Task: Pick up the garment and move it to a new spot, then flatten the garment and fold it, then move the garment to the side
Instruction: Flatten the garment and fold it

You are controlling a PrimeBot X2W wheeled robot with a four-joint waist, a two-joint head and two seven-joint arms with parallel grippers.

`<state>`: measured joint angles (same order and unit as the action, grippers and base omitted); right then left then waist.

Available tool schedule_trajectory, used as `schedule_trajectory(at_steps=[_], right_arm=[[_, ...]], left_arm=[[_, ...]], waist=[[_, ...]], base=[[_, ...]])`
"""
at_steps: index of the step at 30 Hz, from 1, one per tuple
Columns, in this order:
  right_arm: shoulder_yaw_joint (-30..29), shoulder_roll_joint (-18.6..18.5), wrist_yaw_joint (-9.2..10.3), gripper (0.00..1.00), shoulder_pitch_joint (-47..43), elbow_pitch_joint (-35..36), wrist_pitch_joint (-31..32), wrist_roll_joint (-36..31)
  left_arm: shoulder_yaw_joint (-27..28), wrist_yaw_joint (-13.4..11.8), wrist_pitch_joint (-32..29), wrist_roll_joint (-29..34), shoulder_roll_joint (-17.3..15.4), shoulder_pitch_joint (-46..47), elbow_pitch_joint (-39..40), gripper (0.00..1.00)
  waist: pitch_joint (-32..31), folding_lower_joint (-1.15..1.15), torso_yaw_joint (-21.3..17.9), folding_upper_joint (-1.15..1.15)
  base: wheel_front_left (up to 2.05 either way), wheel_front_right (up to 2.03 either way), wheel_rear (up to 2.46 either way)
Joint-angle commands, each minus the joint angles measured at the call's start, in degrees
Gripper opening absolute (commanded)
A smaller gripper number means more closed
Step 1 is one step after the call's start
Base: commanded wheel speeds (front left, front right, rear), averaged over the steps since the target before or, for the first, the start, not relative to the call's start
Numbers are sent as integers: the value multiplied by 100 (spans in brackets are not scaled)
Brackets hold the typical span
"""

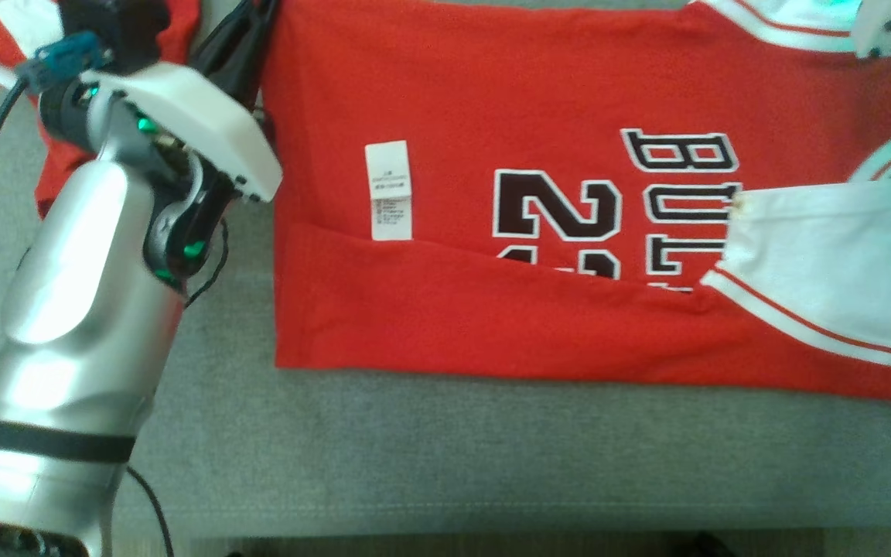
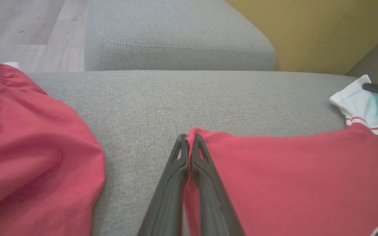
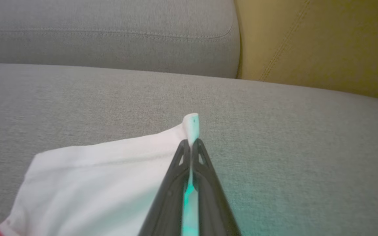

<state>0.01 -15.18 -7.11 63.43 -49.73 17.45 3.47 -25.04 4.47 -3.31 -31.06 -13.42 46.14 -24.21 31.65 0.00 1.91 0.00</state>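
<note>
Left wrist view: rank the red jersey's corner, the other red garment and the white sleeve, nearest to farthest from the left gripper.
1. Red jersey's corner: pinched in the shut left gripper, at centre.
2. Other red garment: on the seat at left, apart from the fingers.
3. White sleeve: at the far right, across the jersey.
</note>
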Motion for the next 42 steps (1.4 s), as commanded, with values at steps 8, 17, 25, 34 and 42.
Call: schedule_trajectory(at_steps=[8, 17, 25, 34, 42], right_arm=[[807, -171, -37, 0, -1192, 1260, -677, 949], [571, -253, -37, 0, -3244, 3072, -668, 1532], [91, 163, -37, 0, -4657, 4089, -486, 1491], [7, 521, -37, 35, -5207, 4157, -503, 1380], [-262, 703, -37, 100, -5781, 4344, -631, 1317]], left_arm=[[435, -144, 262, -209, -530, -704, 380, 0], [523, -250, 459, -391, -735, -1848, 1197, 0], [566, -474, 593, -587, -718, -2851, 1831, 0], [616, -583, 811, -786, -574, -3418, 1571, 3], [682, -696, 1312, -907, -324, -3973, 1591, 100]], waist=[[-850, 0, -502, 0], [-1372, 0, -721, 0], [-1491, 0, -790, 0], [-1687, 0, -865, 0], [-1937, 0, -860, 0]], base=[[0, 0, 0], [0, 0, 0], [0, 0, 0], [0, 0, 0], [0, 0, 0]])
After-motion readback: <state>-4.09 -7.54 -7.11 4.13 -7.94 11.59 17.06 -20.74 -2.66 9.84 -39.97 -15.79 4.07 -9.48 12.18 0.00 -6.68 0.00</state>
